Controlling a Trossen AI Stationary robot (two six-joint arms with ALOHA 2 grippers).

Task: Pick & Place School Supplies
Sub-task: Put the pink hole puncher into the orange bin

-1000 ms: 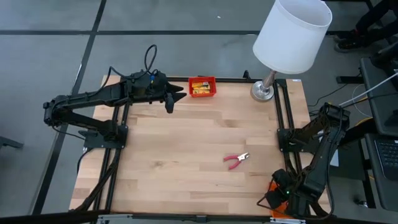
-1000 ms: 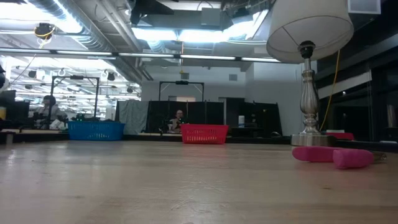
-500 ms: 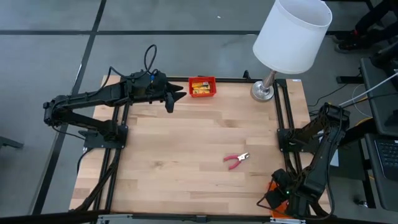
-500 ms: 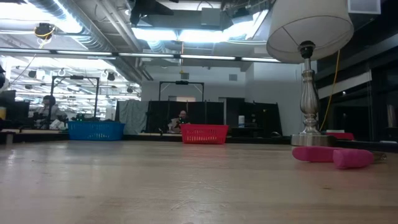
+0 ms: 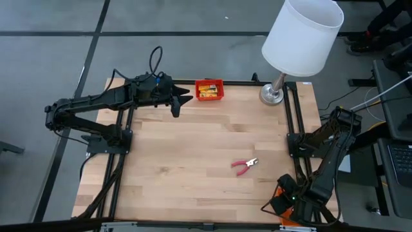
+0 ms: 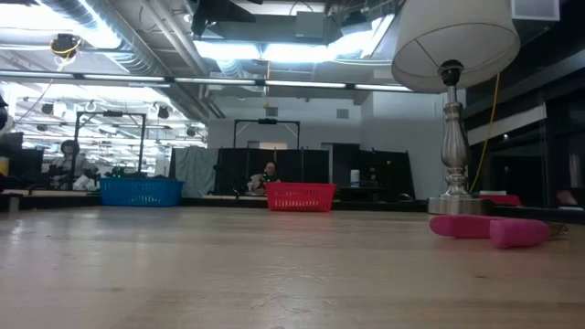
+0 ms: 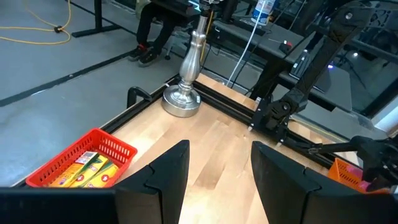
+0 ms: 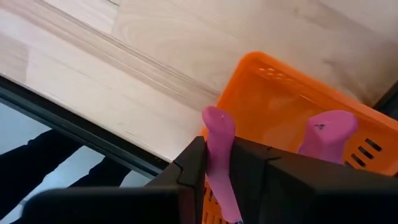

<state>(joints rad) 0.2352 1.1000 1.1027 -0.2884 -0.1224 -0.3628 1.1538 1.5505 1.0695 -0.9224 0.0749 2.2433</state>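
My right gripper points down over the orange tray at the table's near right corner. It is shut on pink-handled pliers. A second pair of pink-handled pliers lies flat on the wood, right of centre. Yellow packets lie in the red tray at the far edge. My left gripper hovers open and empty just left of that tray. My right gripper pinches one pink handle of the pliers between its two fingers, coming from above. The handle's free end sticks out past the fingertips toward the orange tray. The other handle splays out beside one finger. The fingers hide the metal head.
A lamp with a white shade stands on its metal base at the far right corner. Black frame rails run along the table's left and right sides. Bare wood lies between the two arms.
My right gripper, still shut on the pliers, has shifted a little toward the table's left above the orange tray. Everything else stays put.
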